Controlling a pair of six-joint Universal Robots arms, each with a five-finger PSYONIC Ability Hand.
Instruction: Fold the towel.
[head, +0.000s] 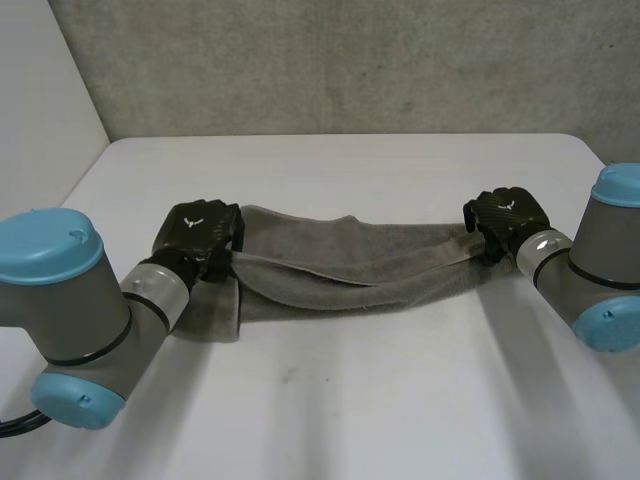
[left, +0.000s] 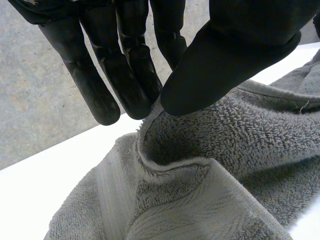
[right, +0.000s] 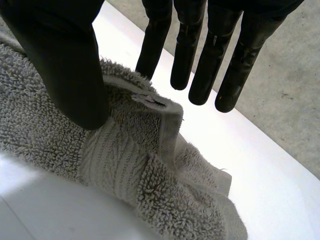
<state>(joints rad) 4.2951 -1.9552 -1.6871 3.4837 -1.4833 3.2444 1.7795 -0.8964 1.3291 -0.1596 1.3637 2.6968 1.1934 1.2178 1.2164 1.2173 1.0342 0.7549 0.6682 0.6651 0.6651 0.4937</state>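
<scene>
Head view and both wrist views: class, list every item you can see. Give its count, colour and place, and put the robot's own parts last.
grey terry towel: one, grey, lying lengthwise across the table between the two hands, partly folded over itself.
white table: one, white, under the towel and both arms.
grey wall: one, mottled grey, behind the table's far edge.
left arm: one, grey with light-blue caps, at the table's left side.
right arm: one, grey with light-blue caps, at the table's right side.
left hand: one, black, at the towel's left end, thumb and fingers pinching its edge.
right hand: one, black, at the towel's right end, a raised corner held between thumb and fingers.
</scene>
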